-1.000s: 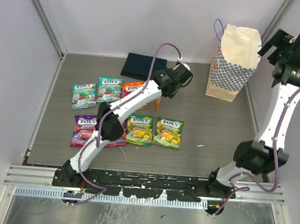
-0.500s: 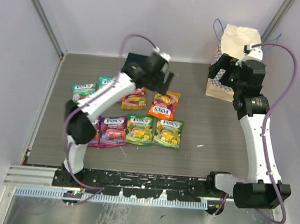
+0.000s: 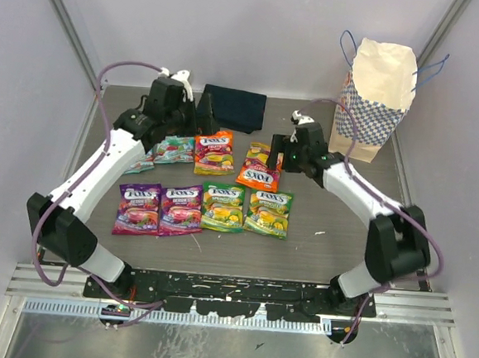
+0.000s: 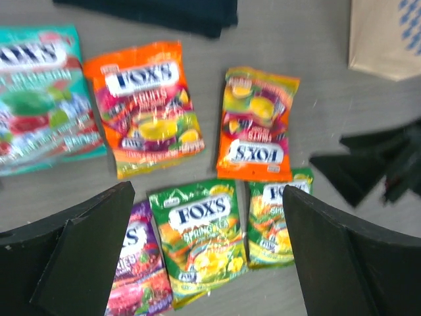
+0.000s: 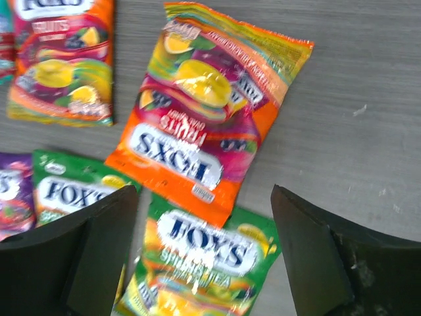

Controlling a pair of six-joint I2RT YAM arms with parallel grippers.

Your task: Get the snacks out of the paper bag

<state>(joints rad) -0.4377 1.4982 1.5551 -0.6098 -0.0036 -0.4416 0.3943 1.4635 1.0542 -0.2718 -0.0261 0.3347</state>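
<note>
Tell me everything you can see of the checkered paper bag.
The blue-and-white checkered paper bag stands upright on the grey table at its far right corner. It looks like stiff paper: checkered outside with orange-red marks on one side and a plain tan band at the base, cream-white inside. Its mouth is open and slightly crumpled; the contents cannot be seen. Thin blue cord handles stick up at both sides. Only the table is seen touching it.

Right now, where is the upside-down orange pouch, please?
In the top view the upside-down orange pouch lies beneath the right gripper, just right of the other orange pouch.
</note>
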